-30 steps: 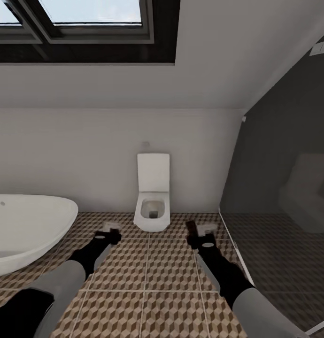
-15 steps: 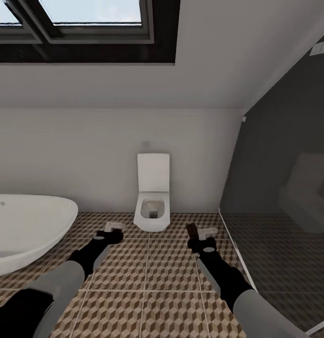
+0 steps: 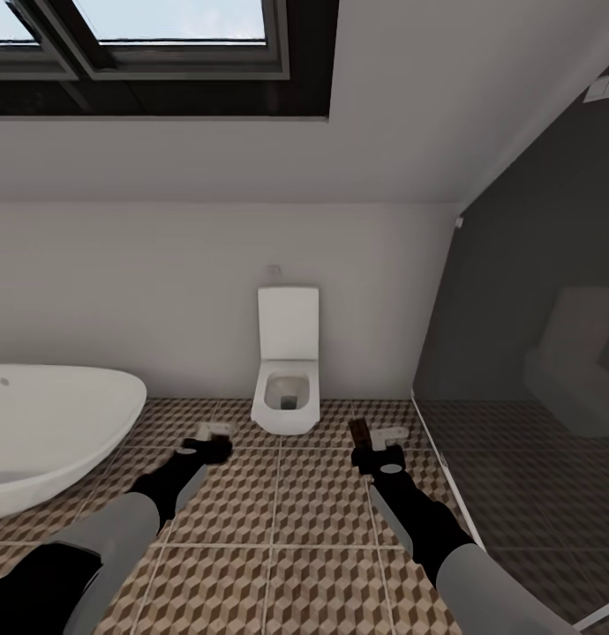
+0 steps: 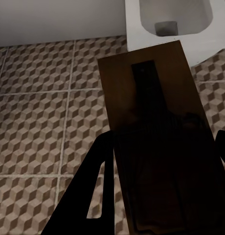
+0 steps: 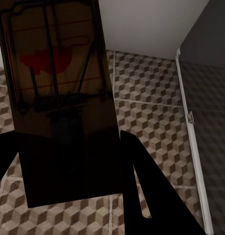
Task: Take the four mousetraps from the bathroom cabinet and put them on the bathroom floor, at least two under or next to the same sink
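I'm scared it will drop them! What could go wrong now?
Each end effector, left and right, carries a mousetrap high above the bathroom floor. If one lets go here, its trap may fall hard or land by the toilet, and no sink is in sight.

**Layout: tools, mousetraps and fixtures**

The left tool (image 3: 214,437) and right tool (image 3: 378,437) are held side by side above the bathroom floor (image 3: 278,503), well apart. Each tool carries a mousetrap between its fingers: the left mousetrap (image 4: 159,127) projects forward of the left tool, the right mousetrap (image 5: 56,98) projects forward of the right tool. The toilet (image 3: 287,370) stands ahead of both tools, between them, against the rear wall (image 3: 163,291). The bathtub (image 3: 48,432) lies to the left of the left tool. The shower enclosure (image 3: 534,397) lies to the right of the right tool. The skylight (image 3: 154,53) is overhead, above the rear wall.
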Motion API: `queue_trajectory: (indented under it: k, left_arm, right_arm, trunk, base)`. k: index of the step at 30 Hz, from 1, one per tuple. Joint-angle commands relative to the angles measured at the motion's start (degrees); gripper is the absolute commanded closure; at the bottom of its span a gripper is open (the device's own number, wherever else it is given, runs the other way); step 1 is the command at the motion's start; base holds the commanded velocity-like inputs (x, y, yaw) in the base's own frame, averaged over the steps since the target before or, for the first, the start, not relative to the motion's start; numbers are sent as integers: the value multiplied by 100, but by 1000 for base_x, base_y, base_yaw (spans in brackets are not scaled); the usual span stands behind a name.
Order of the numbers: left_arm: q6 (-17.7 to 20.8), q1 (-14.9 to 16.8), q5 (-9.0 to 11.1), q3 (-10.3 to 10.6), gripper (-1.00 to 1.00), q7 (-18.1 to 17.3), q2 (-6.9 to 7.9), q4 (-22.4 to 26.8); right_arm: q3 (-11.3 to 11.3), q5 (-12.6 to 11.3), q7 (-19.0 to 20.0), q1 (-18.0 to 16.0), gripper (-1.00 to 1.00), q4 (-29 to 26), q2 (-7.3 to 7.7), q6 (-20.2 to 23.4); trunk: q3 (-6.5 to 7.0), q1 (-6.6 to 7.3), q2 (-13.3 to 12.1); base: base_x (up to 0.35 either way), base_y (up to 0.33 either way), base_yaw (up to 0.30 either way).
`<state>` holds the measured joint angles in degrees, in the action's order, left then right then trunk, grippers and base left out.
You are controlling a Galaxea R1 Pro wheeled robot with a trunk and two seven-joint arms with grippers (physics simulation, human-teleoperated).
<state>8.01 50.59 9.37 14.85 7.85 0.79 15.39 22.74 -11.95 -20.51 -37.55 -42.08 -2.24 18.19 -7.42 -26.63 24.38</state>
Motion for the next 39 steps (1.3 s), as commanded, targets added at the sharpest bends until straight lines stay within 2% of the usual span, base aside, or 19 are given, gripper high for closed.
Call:
queue_trajectory:
  k: [1,31,34,39]
  left_arm:
    - [35,2,47,53,100,52,-10,2]
    - [31,-5,47,62,100,50,-196,-134]
    - [30,-5,47,62,100,50,-216,-140]
    - [34,-5,47,61,100,50,-234,-146]
  right_arm:
    - [29,-73,-53,-7,100,-4,4,17]
    - [19,-73,-9,-7,100,69,1,10]
    - [13,-230,88,-7,100,68,6,36]
    - [11,-691,159,-7,100,68,31,61]
  trunk:
    - [-36,-26,55]
    - [-843,-685,1258]
    - [-925,-750,1378]
    - [-1061,-860,1579]
  base:
    - [0,0,0]
    - [0,0,0]
    - [0,0,0]
    - [0,0,0]
